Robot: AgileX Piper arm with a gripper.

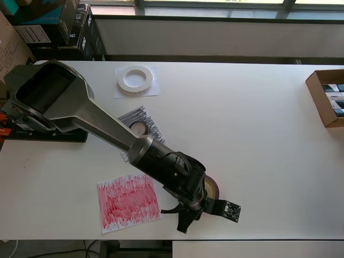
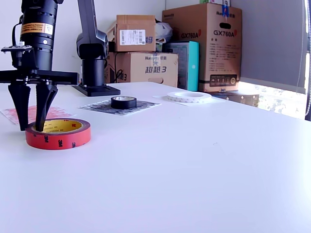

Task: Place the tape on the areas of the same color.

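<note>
White tabletop, boxes stacked behind, three tape rolls and three paper sheets laid out.

Nearest the exterior camera, the red roll (image 2: 58, 133) lies flat on the bare table (image 2: 194, 160), just beside the red-scribbled sheet (image 1: 128, 202) but not on it. The gripper (image 2: 33, 114) points straight down at it with fingers spread apart, one fingertip inside the roll's hole, the other outside the wall on the exterior view's left; whether they touch the wall cannot be told. Farther back, the small black roll (image 2: 123, 102) sits on the black-scribbled sheet (image 2: 99, 107), and the flat white ring (image 1: 135, 78) rests on the white sheet (image 1: 152, 90). Cardboard boxes (image 2: 204, 46) stand along the table's far edge.
</note>
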